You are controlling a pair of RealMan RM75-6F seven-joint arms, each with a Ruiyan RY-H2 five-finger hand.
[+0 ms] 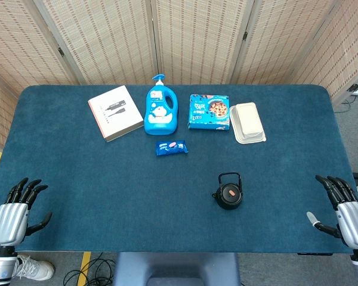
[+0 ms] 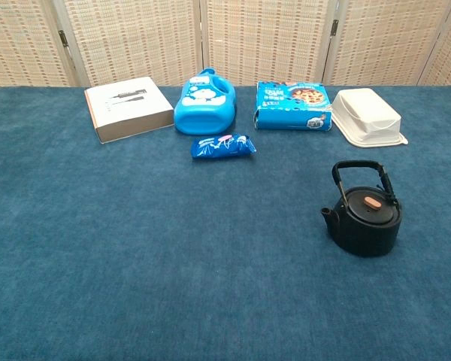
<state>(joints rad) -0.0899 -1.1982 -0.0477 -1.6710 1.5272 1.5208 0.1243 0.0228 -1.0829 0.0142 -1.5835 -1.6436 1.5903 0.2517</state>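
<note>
While both arms are held raised at the near edge of the table (image 1: 77, 196), the head view shows the left hand (image 1: 12, 215) at the near left corner with its fingers (image 1: 25, 189) spread apart and holding nothing. The right hand (image 1: 346, 215) is at the near right corner, its fingers likewise apart and empty. Nearest to the right hand, though well apart from it, a black kettle (image 1: 228, 193) stands upright toward the near right part of the table, its handle raised. Along the far edge lie, from left to right, a white box (image 1: 114, 112), a blue detergent bottle (image 1: 161, 111) lying flat with its pump toward the far edge, a blue biscuit box (image 1: 209, 112) and a white lidded container (image 1: 247, 122). The biscuit box and the container lie just beside each other. A small blue snack packet (image 1: 171, 147) lies just nearer than the bottle, toward the middle of the table.

In the chest view neither hand appears. The black kettle (image 2: 364, 216) stands on the right side, spout pointing left, with an orange-pink knob on its lid. Behind it, along the far edge, the white box (image 2: 128, 110), the detergent bottle (image 2: 204, 107), the biscuit box (image 2: 294, 106) and the white container (image 2: 367, 116) form a row, and the snack packet (image 2: 222, 146) lies in front of the bottle.
</note>
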